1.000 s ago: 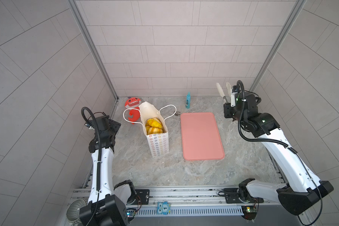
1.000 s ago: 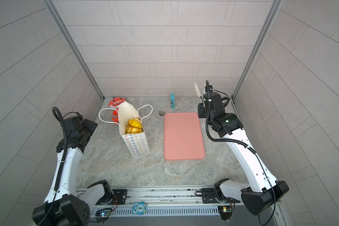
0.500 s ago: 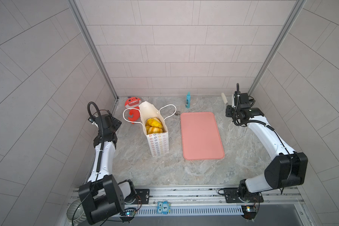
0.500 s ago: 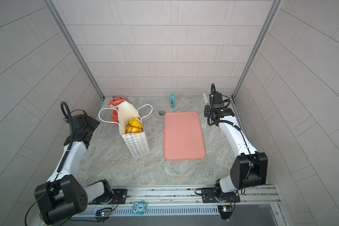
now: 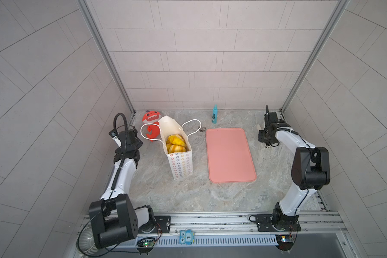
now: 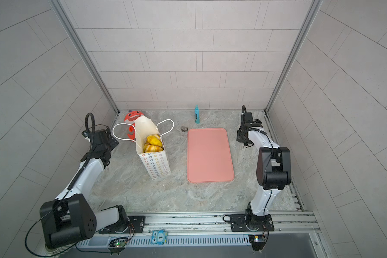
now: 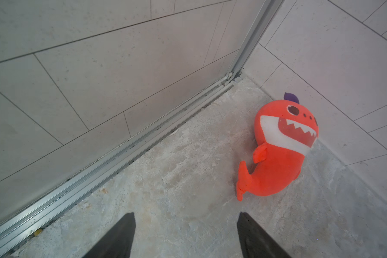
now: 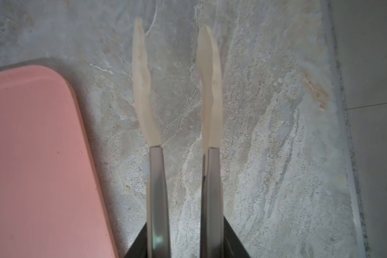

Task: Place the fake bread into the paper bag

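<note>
We saw the golden-orange and yellow fake bread pieces point(image 5: 175, 143) inside the upright white flower-printed paper bag point(image 5: 181, 164), our left gripper point(image 7: 186, 215) gaping empty, our right gripper point(image 8: 184, 241) clasping cream-tipped steel tongs point(image 8: 158, 189).

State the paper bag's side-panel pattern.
Rows of small coloured flowers on the white paper bag, best in a top view.
</note>
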Action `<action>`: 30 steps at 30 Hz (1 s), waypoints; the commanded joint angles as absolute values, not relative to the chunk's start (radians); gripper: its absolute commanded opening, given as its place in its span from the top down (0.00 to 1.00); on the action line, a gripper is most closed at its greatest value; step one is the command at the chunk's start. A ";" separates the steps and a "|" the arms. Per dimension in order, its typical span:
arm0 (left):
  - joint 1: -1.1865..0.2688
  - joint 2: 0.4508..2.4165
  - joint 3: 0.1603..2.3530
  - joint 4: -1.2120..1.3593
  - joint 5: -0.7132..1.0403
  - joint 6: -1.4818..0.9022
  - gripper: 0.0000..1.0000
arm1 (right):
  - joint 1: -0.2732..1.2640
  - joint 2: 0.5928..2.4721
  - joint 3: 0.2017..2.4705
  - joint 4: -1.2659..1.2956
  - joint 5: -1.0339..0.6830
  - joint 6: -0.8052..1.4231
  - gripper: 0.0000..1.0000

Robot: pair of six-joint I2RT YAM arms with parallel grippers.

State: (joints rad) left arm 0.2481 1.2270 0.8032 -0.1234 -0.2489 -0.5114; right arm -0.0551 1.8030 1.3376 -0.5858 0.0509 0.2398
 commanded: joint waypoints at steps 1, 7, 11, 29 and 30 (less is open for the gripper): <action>0.239 1.232 0.776 -0.110 -0.296 -0.472 0.22 | -0.055 1.855 1.338 -0.642 0.057 0.224 0.60; 0.224 1.229 0.733 -0.073 -0.324 -0.450 0.22 | -0.058 1.879 1.309 -0.622 0.051 0.227 0.51; 0.211 1.237 0.712 -0.056 -0.345 -0.448 0.12 | -0.057 1.877 1.301 -0.616 0.053 0.226 0.40; 0.105 1.278 0.599 0.168 -0.423 -0.373 0.00 | -0.055 1.539 1.068 -0.356 0.244 0.272 0.01; 0.102 1.278 0.588 0.193 -0.422 -0.367 0.00 | -0.055 1.466 0.999 -0.262 0.249 0.281 0.01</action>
